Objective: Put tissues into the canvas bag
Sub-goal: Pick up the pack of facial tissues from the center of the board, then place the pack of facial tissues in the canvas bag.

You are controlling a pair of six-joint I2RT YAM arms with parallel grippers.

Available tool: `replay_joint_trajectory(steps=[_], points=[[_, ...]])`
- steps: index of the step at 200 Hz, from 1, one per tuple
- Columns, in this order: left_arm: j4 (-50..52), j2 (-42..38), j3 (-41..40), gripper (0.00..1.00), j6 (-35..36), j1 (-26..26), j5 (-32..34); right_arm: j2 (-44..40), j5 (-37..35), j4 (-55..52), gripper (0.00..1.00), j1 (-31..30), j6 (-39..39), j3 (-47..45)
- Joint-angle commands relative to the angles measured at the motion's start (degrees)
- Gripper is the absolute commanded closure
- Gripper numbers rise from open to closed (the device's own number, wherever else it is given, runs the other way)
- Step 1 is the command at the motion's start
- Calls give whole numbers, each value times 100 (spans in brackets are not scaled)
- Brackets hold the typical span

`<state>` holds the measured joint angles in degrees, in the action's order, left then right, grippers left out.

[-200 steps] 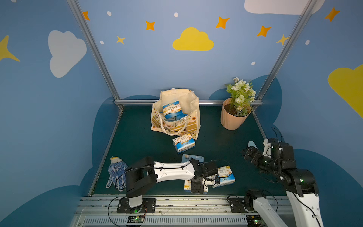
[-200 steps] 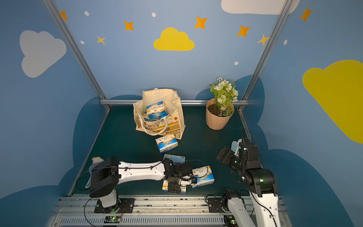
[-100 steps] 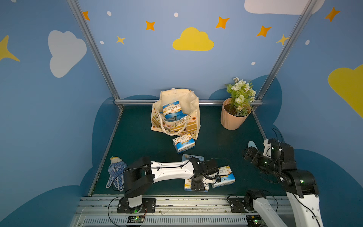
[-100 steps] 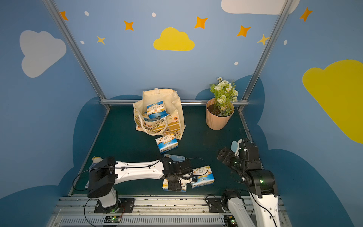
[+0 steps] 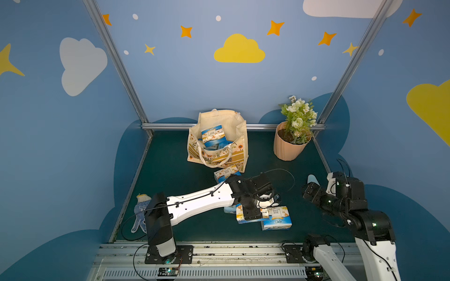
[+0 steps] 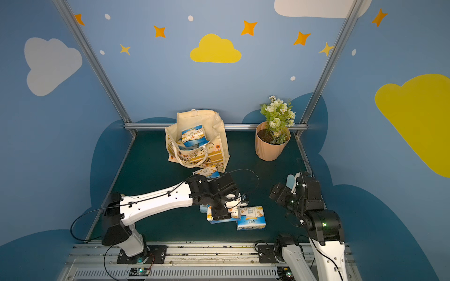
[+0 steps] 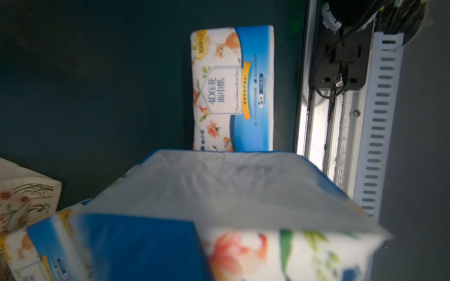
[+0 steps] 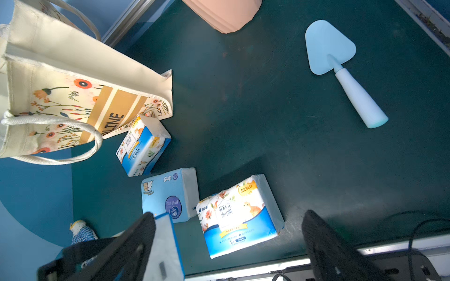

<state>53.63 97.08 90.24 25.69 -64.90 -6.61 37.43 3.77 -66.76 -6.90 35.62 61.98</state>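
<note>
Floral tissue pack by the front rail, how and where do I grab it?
Pinch the floral tissue pack from above, midway, across its short width. It lies flat, label up, long sides clear; a pale blue pack crowds one end.

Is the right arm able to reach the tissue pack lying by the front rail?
Probably yes. The right gripper is open and empty, and that tissue pack lies flat with nothing on top. The left gripper, shut on a second pack, sits close beside it, so they might bump.
</note>
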Motion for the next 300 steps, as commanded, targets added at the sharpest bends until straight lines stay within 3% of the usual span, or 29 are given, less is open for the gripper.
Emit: replay_joint_trajectory(steps=[1,81,171,244,300], points=[[228,-170,291,26,-16,219,33,42,-61,-38,5,28,-81,59],[-54,0,1451,25,119,1303,60,220,-113,-25,5,30,-195,8],[-343,752,3760,24,-4,2510,22,277,42,6,5,30,-255,-195],[-524,2245,5894,22,-586,4108,52,418,181,-196,5,30,-529,-89],[-538,3259,6384,21,-557,4492,361,441,354,-61,5,19,-561,-221]])
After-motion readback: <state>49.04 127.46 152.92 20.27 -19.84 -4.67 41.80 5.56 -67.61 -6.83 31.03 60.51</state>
